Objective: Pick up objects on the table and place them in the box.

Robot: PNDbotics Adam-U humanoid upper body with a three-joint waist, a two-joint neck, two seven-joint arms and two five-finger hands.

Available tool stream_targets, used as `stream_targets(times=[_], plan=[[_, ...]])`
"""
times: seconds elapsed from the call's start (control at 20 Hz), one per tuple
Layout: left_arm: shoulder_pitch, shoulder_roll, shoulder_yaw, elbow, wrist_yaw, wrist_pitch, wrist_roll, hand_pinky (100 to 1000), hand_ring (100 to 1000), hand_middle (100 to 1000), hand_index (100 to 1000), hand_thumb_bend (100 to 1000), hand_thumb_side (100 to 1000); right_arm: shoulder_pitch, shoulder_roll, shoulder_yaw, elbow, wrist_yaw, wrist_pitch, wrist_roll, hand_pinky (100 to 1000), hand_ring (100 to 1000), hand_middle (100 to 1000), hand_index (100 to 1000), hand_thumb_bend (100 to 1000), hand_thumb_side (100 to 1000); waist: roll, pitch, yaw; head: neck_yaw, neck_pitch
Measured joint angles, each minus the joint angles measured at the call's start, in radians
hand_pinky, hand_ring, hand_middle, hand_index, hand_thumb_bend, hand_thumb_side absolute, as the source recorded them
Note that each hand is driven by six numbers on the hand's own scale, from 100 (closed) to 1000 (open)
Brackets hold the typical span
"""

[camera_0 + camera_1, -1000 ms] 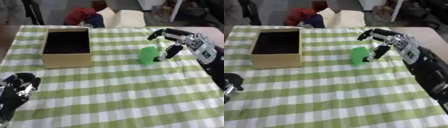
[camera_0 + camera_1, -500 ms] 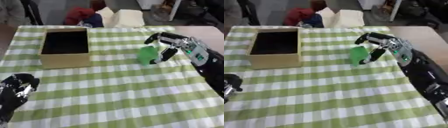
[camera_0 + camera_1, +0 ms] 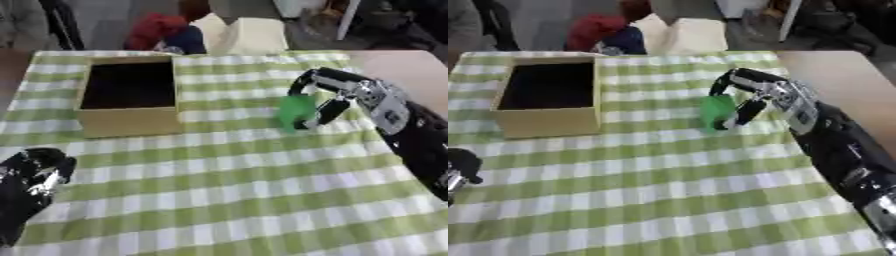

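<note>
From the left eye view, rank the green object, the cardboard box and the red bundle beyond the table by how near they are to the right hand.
1. The green object, inside the curl of the right hand, right of the table's middle.
2. The cardboard box, to the left on the checked cloth.
3. The red bundle, past the table's far edge, upper left.

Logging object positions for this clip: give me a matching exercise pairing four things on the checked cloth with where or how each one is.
Things:
1. green object
2. box
3. right hand
4. left hand

States:
A. idle near the lower left corner
B. open-topped, dark inside, on the cloth's left half
C. curled round the green object
D. right of the box, between the hand's fingers and thumb

Pairs: 1-D, 2-B, 3-C, 4-A
</note>
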Motion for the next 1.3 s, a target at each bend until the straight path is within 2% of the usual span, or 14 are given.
stream_targets(times=[0.2,0.65,0.95,1.3], plan=[[0.0,0.0,0.0,0.0,0.0,0.0,0.0,542,681,589,633,499,261,0.003,0.0,0.0,-0.002,0.005,-0.006,-0.026,849,665,386,509,563,169,-0.003,0.0,0.001,-0.001,0.0],[0.0,0.0,0.0,0.0,0.0,0.0,0.0,542,681,588,633,501,261,-0.01,-0.011,0.002,-0.125,-0.029,-0.011,-0.057,843,647,366,506,566,147,-0.008,0.0,0.001,-0.001,0.0],[0.0,0.0,-0.003,0.0,0.0,0.0,0.001,541,681,588,633,502,260,-0.069,-0.015,0.022,-0.197,-0.058,-0.013,-0.04,844,647,367,508,563,145,-0.009,-0.006,0.006,-0.001,0.0],[0.0,0.0,-0.006,0.0,0.0,0.0,0.0,540,681,588,633,503,261,-0.162,0.01,0.048,-0.21,-0.067,-0.023,-0.012,845,648,370,511,562,148,-0.008,-0.006,0.024,-0.001,-0.001]])
